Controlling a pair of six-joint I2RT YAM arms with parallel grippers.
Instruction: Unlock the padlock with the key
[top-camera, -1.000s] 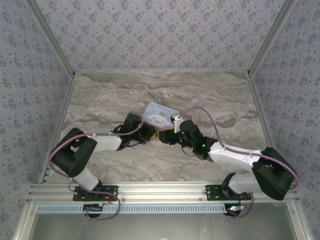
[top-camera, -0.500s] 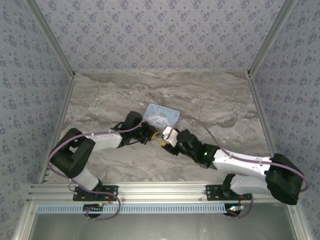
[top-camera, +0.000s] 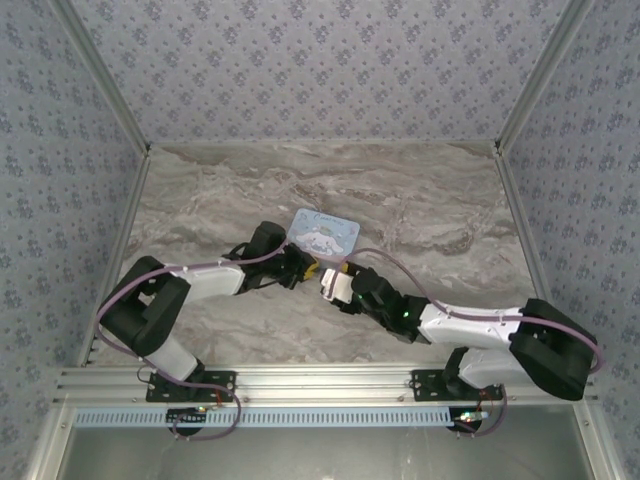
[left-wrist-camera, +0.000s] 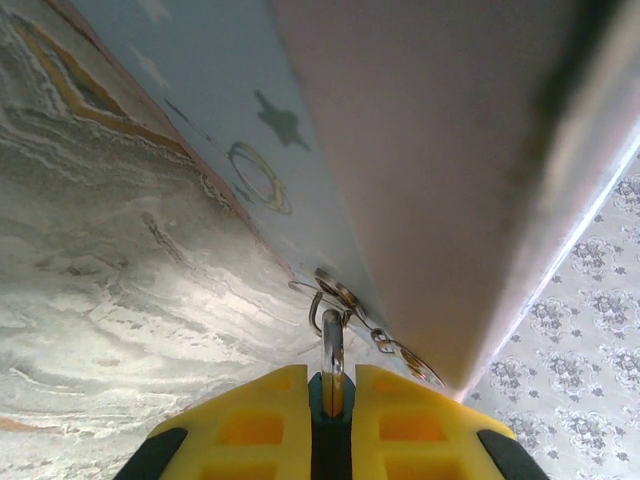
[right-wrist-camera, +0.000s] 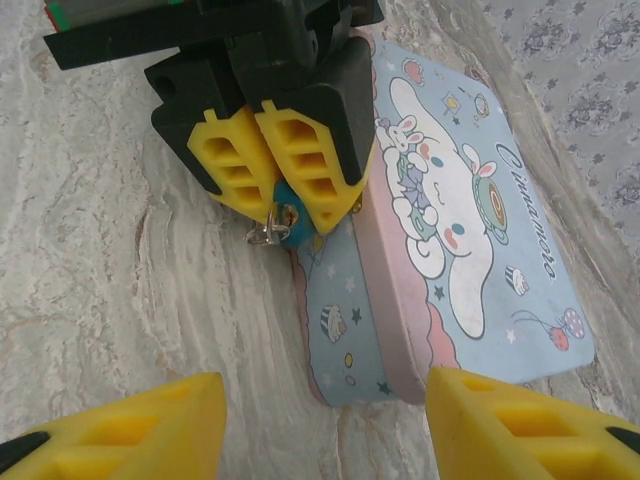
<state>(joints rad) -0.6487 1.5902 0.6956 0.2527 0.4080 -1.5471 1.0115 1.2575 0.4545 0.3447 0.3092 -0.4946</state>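
Left gripper (left-wrist-camera: 331, 392) is pinching the tiny blue padlock (right-wrist-camera: 284, 222) beside the tin box (right-wrist-camera: 470, 230).
Silvery rings (left-wrist-camera: 338, 292) are dangling off its body against the tin box; right gripper (right-wrist-camera: 322, 415) is gaping wide nearby.

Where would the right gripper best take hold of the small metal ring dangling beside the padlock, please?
Probably by the free loop of the ring, which sticks out of the padlock toward the bare table. Bring the open right gripper in from that side: the tin walls off the other side, and the left gripper, shut on the padlock, blocks the back.
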